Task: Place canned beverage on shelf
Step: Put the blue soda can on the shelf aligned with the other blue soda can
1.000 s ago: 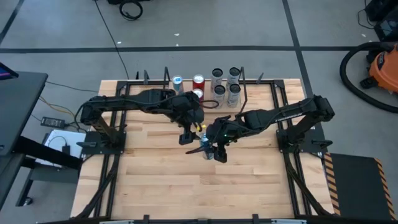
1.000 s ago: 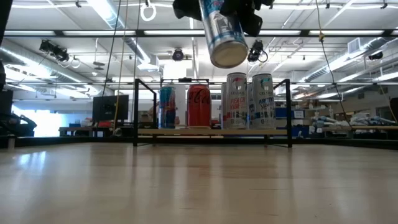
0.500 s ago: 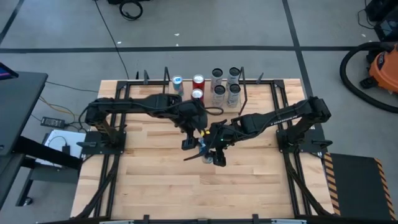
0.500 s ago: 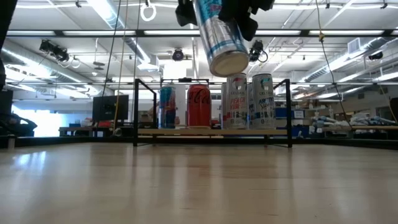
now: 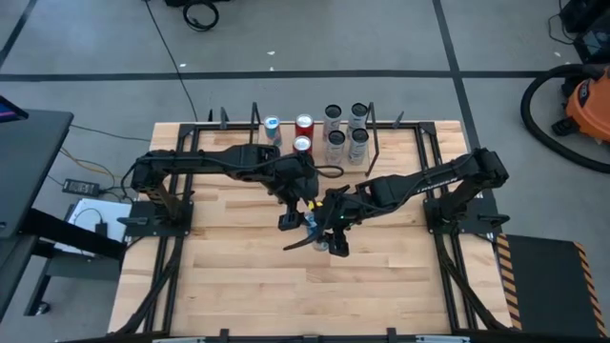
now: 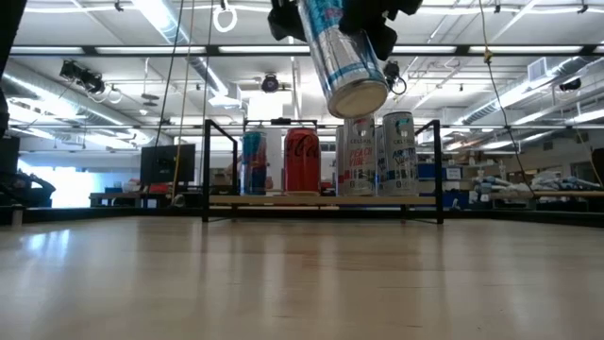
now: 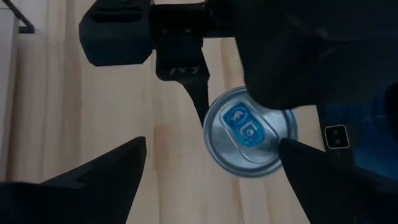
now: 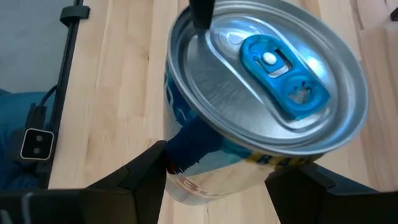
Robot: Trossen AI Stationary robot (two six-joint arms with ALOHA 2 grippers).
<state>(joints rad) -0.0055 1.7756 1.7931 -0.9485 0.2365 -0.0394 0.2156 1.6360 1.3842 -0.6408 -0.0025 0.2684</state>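
Silver-and-blue can (image 6: 340, 52) hangs tilted above the table, clamped in the right gripper (image 5: 324, 234). Left gripper (image 5: 291, 217), fingers apart, hovers just beside it.

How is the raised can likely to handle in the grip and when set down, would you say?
The can hangs tilted in the right gripper, so its smooth metal wall may slip. It is tall and narrow, so it would probably tip if pushed high up, then roll. The left gripper is open beside it.
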